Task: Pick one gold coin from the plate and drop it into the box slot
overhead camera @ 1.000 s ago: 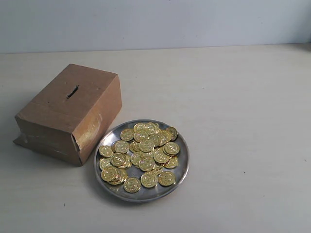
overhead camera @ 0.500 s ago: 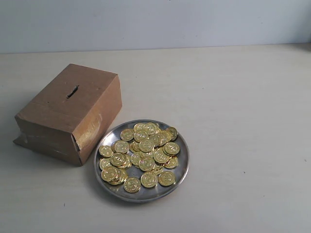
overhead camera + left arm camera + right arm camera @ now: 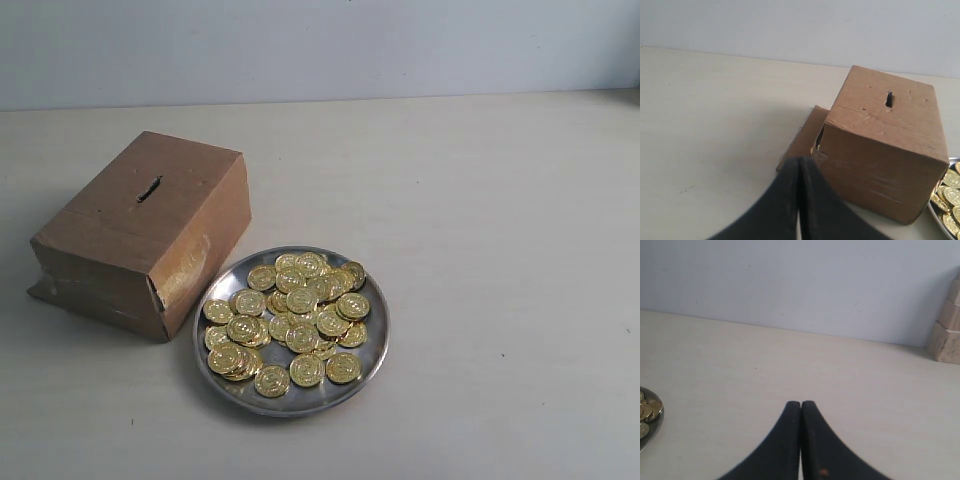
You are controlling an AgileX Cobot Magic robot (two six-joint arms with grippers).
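A shiny silver plate (image 3: 375,345) sits on the pale table, heaped with several gold coins (image 3: 292,318). To its left stands the brown cardboard box (image 3: 150,235), with a short dark slot (image 3: 149,188) in its top face. In the left wrist view the box (image 3: 885,150) and its slot (image 3: 889,99) lie just beyond my left gripper (image 3: 799,161), which is shut and empty; a few coins (image 3: 947,195) show at the frame edge. My right gripper (image 3: 801,404) is shut and empty over bare table, with the plate's edge (image 3: 655,427) off to one side. Neither gripper appears in the exterior view.
A cardboard flap (image 3: 807,137) lies flat on the table at the box's base. Pale wooden blocks (image 3: 946,327) stand stacked near the wall in the right wrist view. A grey-blue wall (image 3: 320,45) bounds the table's far edge.
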